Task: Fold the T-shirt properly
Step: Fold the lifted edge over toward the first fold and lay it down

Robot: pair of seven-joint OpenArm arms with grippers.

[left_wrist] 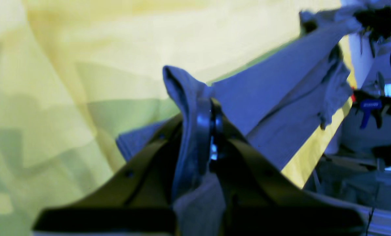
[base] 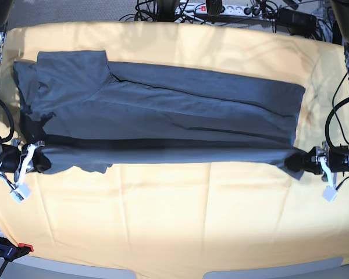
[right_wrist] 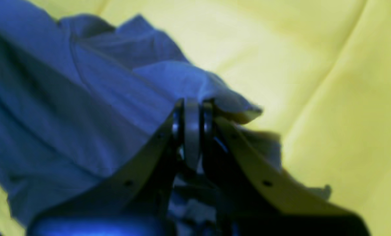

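Observation:
The dark slate-blue T-shirt (base: pixel 163 110) lies stretched across the far half of the table, sleeve and shoulder end at the left. Its near edge is lifted and pulled taut between both grippers, casting a dark shadow band. My left gripper (base: pixel 305 161), at the right in the base view, is shut on the shirt's lower corner; the left wrist view shows cloth (left_wrist: pixel 182 95) pinched between its fingers (left_wrist: pixel 203 114). My right gripper (base: pixel 39 158), at the left, is shut on the shoulder-side edge; the right wrist view shows a fold (right_wrist: pixel 202 88) clamped at its fingertips (right_wrist: pixel 192 121).
A pale yellow-orange cloth (base: pixel 174 221) covers the table. Cables and a power strip (base: pixel 221 9) lie behind the far edge. A blue clamp (left_wrist: pixel 367 108) sits at the table's edge in the left wrist view. Loose white connectors (base: pixel 328 195) hang off both arms.

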